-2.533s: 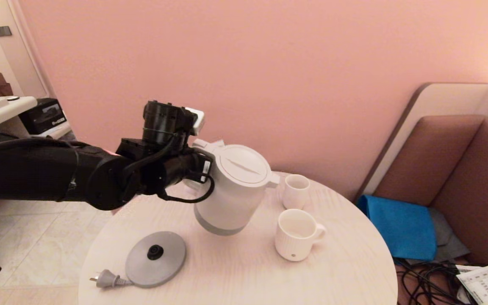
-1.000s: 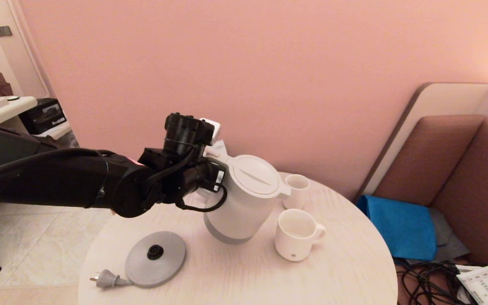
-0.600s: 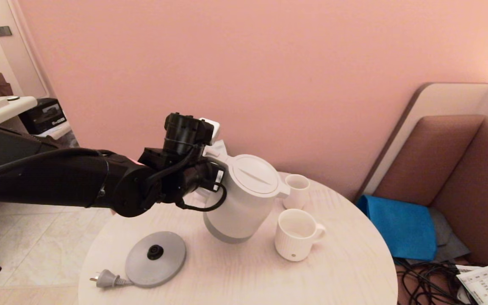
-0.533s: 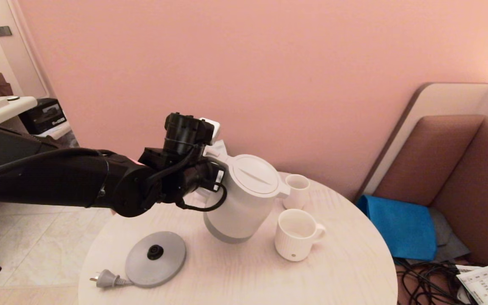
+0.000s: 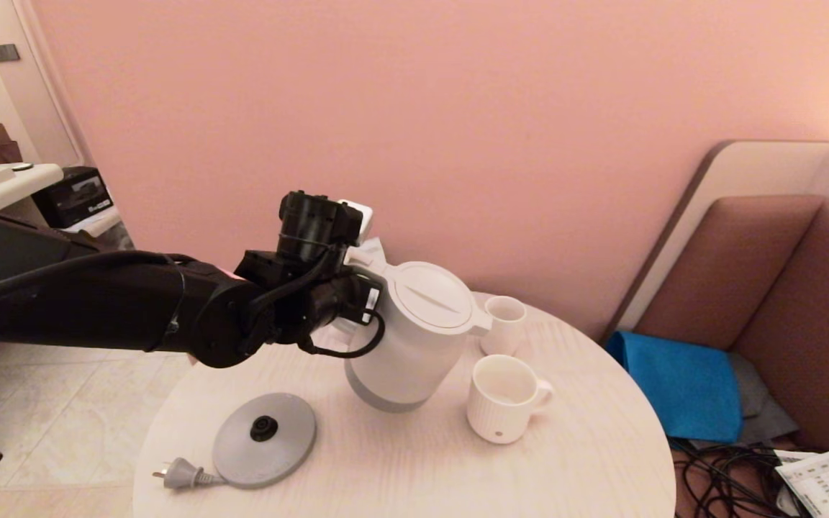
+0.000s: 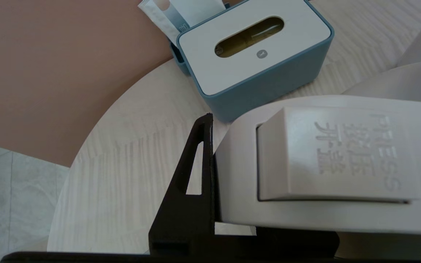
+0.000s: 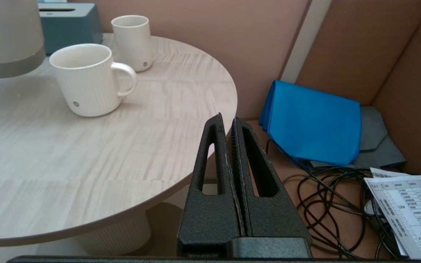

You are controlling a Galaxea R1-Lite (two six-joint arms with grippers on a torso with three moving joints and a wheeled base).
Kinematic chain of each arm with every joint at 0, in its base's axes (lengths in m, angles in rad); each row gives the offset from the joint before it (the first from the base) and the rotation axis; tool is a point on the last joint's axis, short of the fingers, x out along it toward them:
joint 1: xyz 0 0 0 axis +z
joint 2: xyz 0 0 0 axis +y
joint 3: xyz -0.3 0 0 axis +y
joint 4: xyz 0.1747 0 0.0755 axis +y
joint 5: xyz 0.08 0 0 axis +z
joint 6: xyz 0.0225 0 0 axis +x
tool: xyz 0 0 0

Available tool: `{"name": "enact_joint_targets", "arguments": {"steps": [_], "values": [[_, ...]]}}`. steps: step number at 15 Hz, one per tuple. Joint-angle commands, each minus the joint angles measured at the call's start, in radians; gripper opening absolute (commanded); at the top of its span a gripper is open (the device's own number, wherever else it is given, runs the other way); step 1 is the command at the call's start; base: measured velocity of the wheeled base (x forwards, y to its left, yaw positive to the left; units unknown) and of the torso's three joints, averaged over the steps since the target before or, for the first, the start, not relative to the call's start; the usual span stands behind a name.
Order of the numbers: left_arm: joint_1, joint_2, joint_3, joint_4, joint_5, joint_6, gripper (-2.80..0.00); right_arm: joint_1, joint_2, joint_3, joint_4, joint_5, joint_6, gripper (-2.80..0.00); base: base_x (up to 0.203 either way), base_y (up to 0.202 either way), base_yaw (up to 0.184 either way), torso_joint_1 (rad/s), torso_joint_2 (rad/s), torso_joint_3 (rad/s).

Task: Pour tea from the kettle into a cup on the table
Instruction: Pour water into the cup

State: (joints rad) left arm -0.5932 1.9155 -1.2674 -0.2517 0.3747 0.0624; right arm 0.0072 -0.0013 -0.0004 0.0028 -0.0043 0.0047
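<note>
The white kettle (image 5: 411,334) hangs above the table (image 5: 400,467), tipped to the right. My left gripper (image 5: 354,291) is shut on its loop handle (image 6: 316,204). One black finger (image 6: 196,171) presses against the handle's side, and the other is hidden behind it. The spout (image 5: 483,321) is over the near rim of the cup (image 5: 502,399), a wide white mug with a side handle. No stream of tea shows. My right gripper (image 7: 227,120) is shut on nothing, well above table height near the table's right edge and out of the head view.
A smaller handleless white cup (image 5: 505,324) stands just behind the spout. The grey kettle base (image 5: 265,439) and its plug (image 5: 178,475) lie front left. A blue tissue box (image 6: 254,58) sits at the table's back. Right of the table are a blue cloth (image 5: 677,385), cables (image 5: 727,475) and a bench.
Since 2.5 s ago my left arm has carried the kettle to the right, bringing the spout to the mug's rim. Over the last second it has barely moved.
</note>
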Motion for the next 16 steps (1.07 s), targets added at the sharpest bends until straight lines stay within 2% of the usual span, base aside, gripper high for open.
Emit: {"name": "enact_joint_targets", "arguments": {"steps": [1,8,16], "values": [[0.000,0.003,-0.001,-0.001,0.003,0.002,-2.80,0.000,0.001,-0.001,0.000,0.000,0.000,-2.80,0.000,0.000,0.000,0.000,0.00,0.000],[0.000,0.003,-0.003,0.000,0.006,0.007,-2.80,0.000,0.001,0.000,0.000,0.000,0.000,-2.80,0.000,0.000,0.000,0.000,0.00,0.000],[-0.009,0.015,-0.023,0.000,0.042,0.068,-2.80,0.000,0.001,0.000,0.000,0.000,0.000,-2.80,0.000,0.000,0.000,0.000,0.00,0.000]]}}
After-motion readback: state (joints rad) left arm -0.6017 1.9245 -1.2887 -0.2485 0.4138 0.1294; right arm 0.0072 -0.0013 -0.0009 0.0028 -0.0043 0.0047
